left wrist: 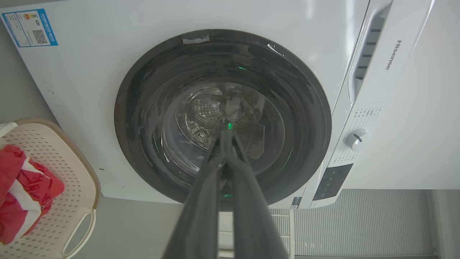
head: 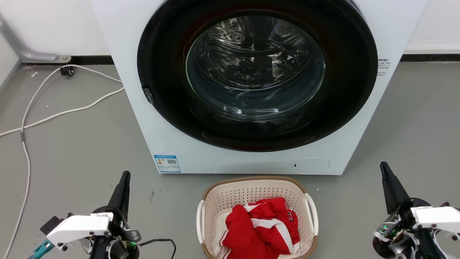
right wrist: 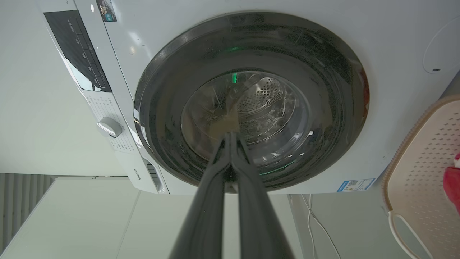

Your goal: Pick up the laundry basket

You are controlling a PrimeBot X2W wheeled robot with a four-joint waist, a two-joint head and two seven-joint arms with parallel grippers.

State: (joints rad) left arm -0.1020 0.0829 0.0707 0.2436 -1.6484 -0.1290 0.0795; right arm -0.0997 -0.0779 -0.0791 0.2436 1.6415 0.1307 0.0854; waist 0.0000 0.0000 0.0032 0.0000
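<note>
Grey floor (head: 72, 154), white wall (head: 54, 25) behind; the basket (head: 230, 196) sits on the floor just before the washer (head: 172, 136), red cloth (head: 262, 226) heaped inside; a white cable (head: 54, 115) trails off left; left claw (head: 125, 177) and right claw (head: 383, 167) flank the basket, well apart from it, each with tips pressed together, holding nothing.

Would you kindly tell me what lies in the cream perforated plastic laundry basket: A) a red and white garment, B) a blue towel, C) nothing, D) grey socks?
A: a crumpled red and white garment lies inside the cream perforated plastic laundry basket on the grey floor.
</note>
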